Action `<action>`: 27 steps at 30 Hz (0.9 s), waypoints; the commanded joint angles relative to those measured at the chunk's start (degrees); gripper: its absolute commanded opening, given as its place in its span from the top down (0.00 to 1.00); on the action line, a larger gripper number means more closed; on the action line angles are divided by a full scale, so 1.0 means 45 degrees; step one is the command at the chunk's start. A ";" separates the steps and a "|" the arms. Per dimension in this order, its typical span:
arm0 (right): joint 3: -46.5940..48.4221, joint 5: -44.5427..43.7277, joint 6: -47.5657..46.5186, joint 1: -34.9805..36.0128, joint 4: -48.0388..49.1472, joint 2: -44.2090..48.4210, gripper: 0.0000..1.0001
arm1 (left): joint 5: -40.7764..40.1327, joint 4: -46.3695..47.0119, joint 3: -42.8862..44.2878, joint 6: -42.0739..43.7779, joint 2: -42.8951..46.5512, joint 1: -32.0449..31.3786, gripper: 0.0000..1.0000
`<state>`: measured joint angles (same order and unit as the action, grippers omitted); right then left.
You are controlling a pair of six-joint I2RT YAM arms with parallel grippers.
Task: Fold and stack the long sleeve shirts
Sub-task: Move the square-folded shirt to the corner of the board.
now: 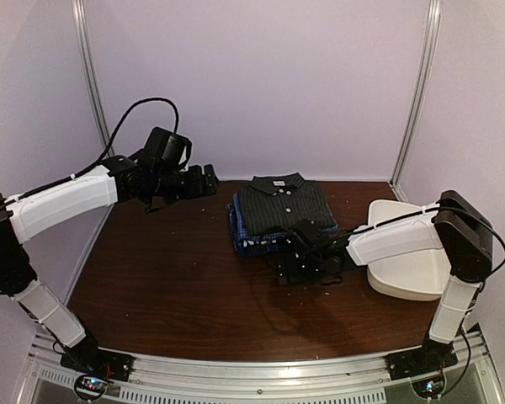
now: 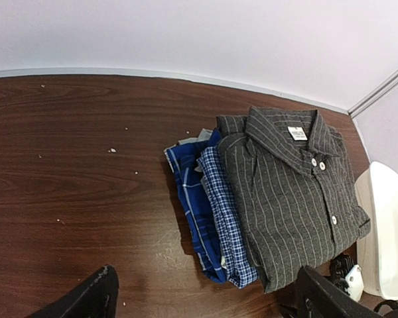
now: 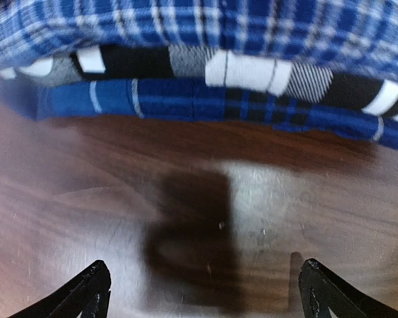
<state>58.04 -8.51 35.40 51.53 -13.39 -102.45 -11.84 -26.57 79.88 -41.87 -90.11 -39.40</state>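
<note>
Two tools [image 1: 209, 182] [image 1: 286, 252] wide open near shirts [image 1: 282, 206]

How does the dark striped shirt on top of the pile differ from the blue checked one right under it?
The dark striped shirt is charcoal with thin pale stripes; the blue checked shirt has a blue-and-white check. The striped shirt lies on top, collar and white buttons showing; the checked shirt sits under it, only one edge peeking out. Both are folded in one pile on the brown table.

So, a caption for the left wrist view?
Charcoal pinstriped shirt folded atop blue checked shirts on a brown table.
</note>
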 commanded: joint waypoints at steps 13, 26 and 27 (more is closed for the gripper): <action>0.3096 -0.0971 0.0227 -0.0217 0.1069 -0.3383 0.00 | -0.0907 0.0435 -0.1116 0.0262 0.2357 0.0426 0.03; 0.6005 -0.0382 -0.1001 -0.2006 0.0638 -0.5479 0.00 | -0.0661 0.0435 -0.1559 0.0390 0.2902 0.0881 0.03; 0.6301 -0.0316 -0.1217 -0.2182 0.0562 -0.5675 0.00 | -0.0652 0.0435 -0.1576 0.0406 0.2942 0.0910 0.03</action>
<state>82.61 -11.70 32.67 45.36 -9.13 -124.20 -14.79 -26.68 73.45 -41.39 -78.37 -36.03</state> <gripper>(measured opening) 0.997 0.973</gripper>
